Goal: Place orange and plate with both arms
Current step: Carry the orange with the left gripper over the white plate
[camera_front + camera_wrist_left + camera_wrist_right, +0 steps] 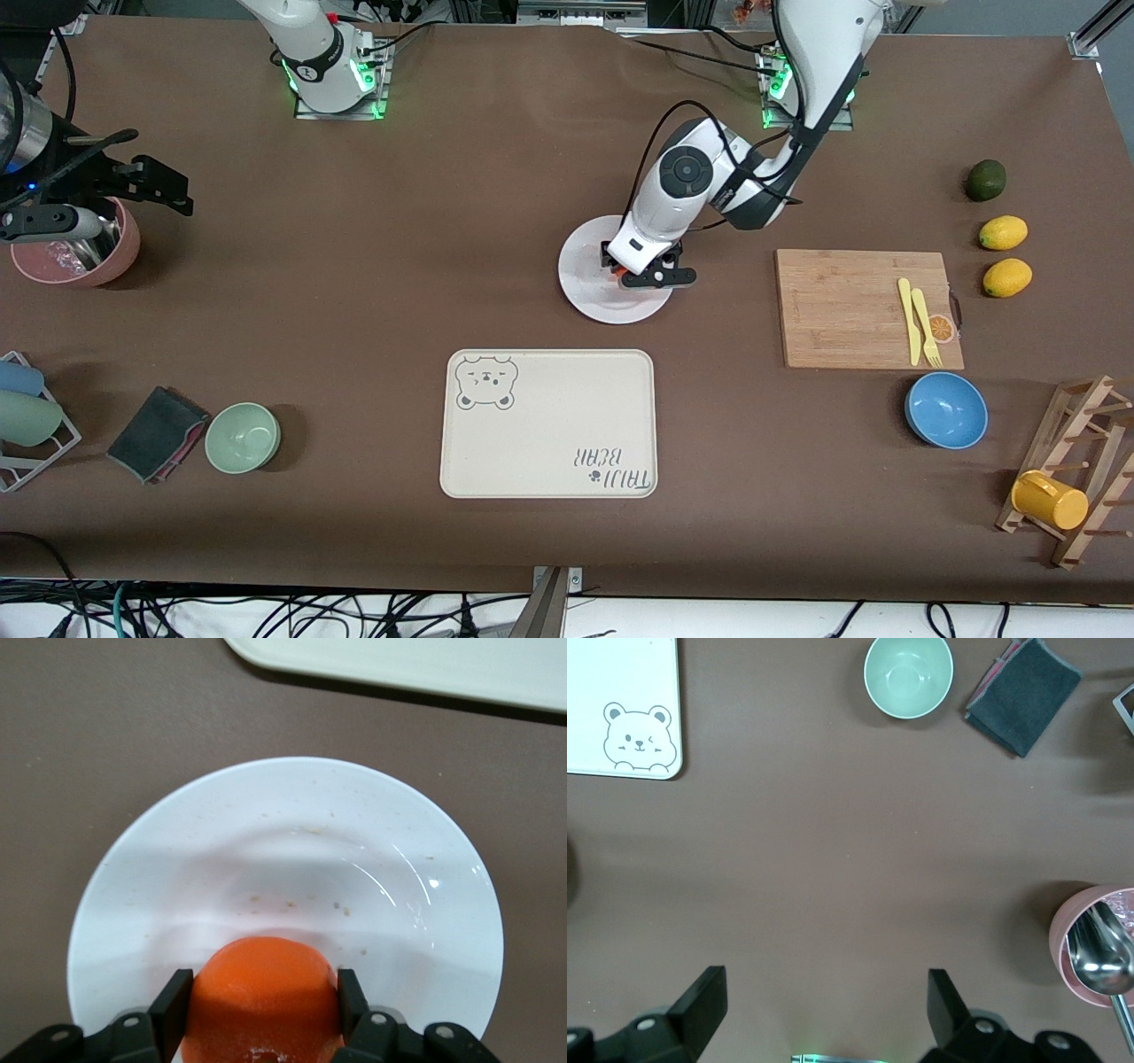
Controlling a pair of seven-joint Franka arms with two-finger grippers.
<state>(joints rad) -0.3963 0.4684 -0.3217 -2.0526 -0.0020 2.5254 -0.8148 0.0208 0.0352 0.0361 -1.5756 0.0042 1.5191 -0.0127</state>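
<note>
Left gripper (pixel 260 1014) clamps orange (pixel 263 992) over plate (pixel 292 842) mid-table; bear tray (pixel 547 424) just nearer the front camera. Right gripper (pixel 827 997) spread wide, waiting beside pink bowl (pixel 84 257).

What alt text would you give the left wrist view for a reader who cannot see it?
The left gripper holds the orange between its jaws, over the white plate. The plate sits on the brown table, with a corner of the cream tray past it.
</note>
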